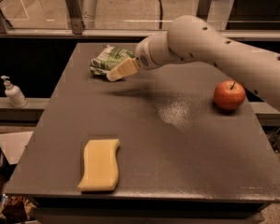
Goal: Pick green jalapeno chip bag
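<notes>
Dark green, white-patched crinkly foil chip bag [106, 59]: near far edge of grey counter [177, 143], left of centre | I judge it light, soft, slippery; I'd pinch a crimped edge | tan gripper [119, 72]: at bag's right side; open or closed, I cannot tell.

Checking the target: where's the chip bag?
In the camera view the chip bag lies back left on the table; the gripper is at its right edge.
</notes>
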